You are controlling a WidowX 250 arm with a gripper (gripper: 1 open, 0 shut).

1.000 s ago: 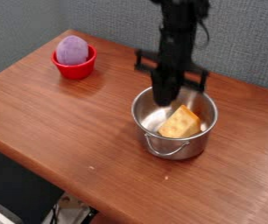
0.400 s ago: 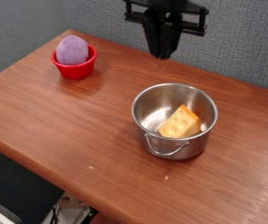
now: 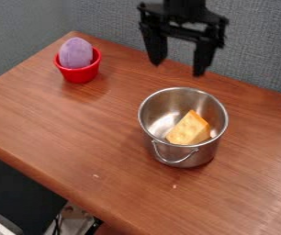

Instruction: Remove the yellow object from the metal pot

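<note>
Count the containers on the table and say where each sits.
2. The red bowl holding the purple egg sits at the back left; the metal pot stands right of centre. None appear hidden.

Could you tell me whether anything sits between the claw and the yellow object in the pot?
Nothing visible does. The open claw hangs above the metal pot, whose top is uncovered, and the yellow object lies exposed inside.

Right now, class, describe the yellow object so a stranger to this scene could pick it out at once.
Start at the wooden table and find the shiny metal pot on its right side. Inside it, leaning against the wall, lies the yellow object, a flat yellow-orange wedge like a cheese slice. The only other small item is a purple egg in a red bowl.
</note>
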